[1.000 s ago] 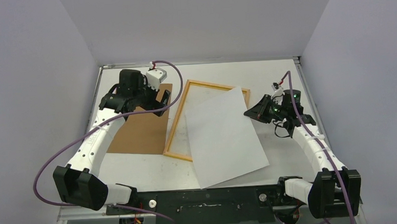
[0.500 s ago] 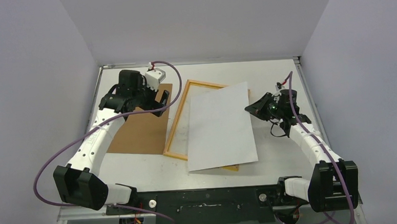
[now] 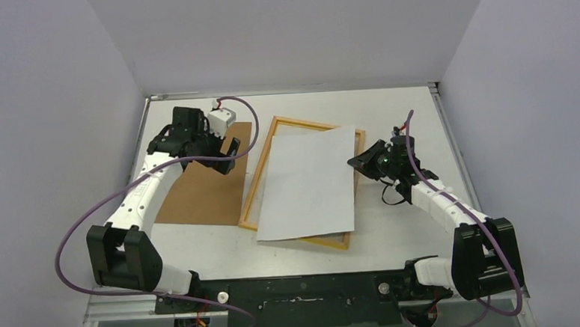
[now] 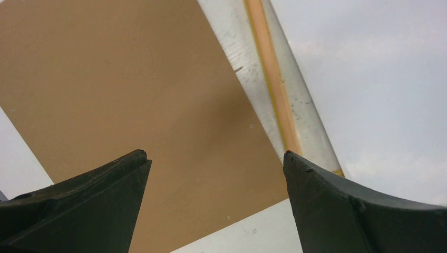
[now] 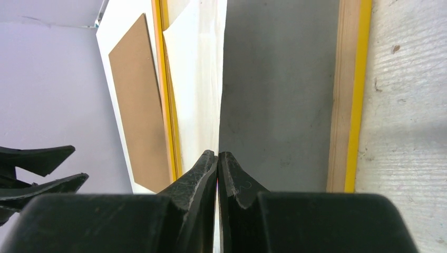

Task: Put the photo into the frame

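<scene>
Photo (image 3: 307,181) pinched in right pincer (image 3: 356,161), over frame (image 3: 257,173)

Robot lab test cell. A scuffed white table (image 3: 404,112) is boxed in on three sides by plain pale-lilac walls (image 3: 46,146). The left arm (image 3: 137,198) and right arm (image 3: 443,204), both white and black, are bolted to a black rail (image 3: 316,288) at the near edge. Purple cables (image 3: 60,258) loop off them.
</scene>
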Robot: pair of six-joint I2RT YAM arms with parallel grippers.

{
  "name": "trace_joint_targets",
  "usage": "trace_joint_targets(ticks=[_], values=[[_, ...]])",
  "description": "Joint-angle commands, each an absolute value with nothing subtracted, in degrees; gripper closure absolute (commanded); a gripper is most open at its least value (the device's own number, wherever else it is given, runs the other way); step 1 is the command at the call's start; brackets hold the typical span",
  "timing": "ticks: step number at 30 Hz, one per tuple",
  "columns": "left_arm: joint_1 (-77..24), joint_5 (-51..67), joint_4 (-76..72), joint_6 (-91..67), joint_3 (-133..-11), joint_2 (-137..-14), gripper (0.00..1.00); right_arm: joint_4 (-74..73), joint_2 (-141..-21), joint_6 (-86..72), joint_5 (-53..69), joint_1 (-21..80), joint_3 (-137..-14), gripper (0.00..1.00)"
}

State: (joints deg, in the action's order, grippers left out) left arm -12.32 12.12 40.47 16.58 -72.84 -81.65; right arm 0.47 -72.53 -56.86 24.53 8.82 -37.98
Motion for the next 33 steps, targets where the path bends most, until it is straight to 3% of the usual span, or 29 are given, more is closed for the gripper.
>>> trace_joint_targets(ticks=[1,21,23,33], values=[[-10.20,13.21,39.84,19.64,-71.34,-82.66,0.02,4.72,-72.60,-57.93,20.03,9.27,-38.39,0.95],[-8.83,9.81,35.35,26.89,-63.66,-84.83,0.00,9.28,-74.21,-61.58,11.43,14.97,-35.60,0.95],[-8.85,9.59,35.38,27.26,-63.21,-85.43,0.06,9.63,-74.83,-61.57,10.92,15.52,-35.82,0.95],[-8.70,10.25,35.76,26.75,-63.52,-85.83,0.06,7.43,-73.50,-60.61,6.55,15.56,-36.41,0.95]])
